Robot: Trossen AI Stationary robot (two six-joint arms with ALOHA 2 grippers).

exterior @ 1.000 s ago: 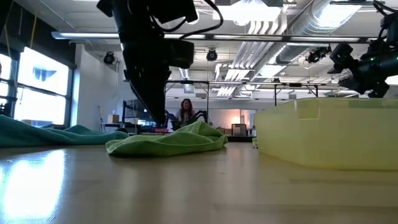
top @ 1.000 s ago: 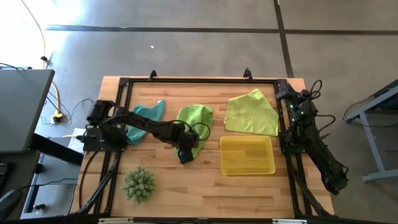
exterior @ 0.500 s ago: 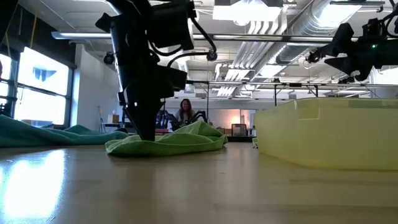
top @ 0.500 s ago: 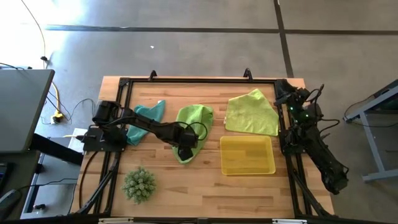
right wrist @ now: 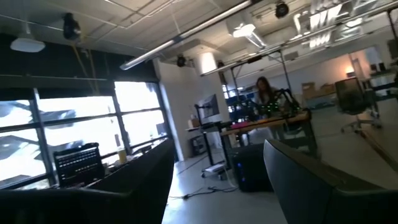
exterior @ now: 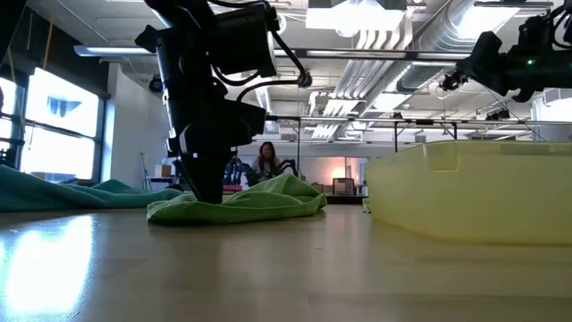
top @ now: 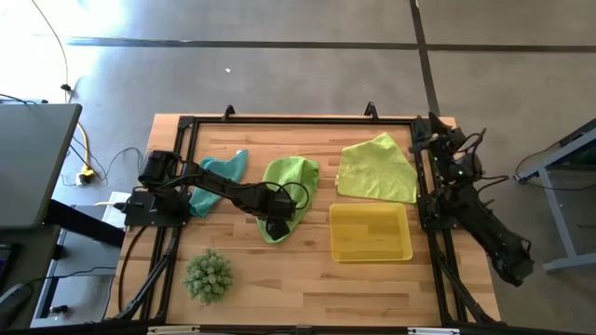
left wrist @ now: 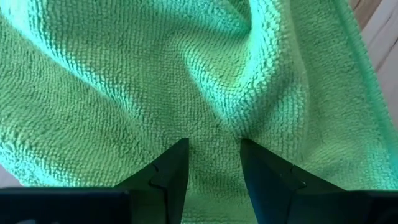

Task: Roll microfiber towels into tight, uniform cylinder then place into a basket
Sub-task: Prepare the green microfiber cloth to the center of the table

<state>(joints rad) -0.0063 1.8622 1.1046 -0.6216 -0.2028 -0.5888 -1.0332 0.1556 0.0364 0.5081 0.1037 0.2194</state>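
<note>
The left arm reaches out low across the desk (top: 307,270), wrist bent so the left gripper (left wrist: 212,155) points straight down onto the near edge of the green towel (top: 291,179). Its jaws stand a little apart, tips pressed into the cloth with a ridge of fabric between them; nothing is lifted. The teal towel (top: 216,177) lies behind those jaws, by the arm's base. The basket (top: 371,233) sits just beside them, toward the right arm, with the yellow-green towel (top: 377,169) spread beyond it. The right arm is folded along the desk's right edge, the right gripper (right wrist: 217,180) raised level, jaws spread wide and empty.
</note>
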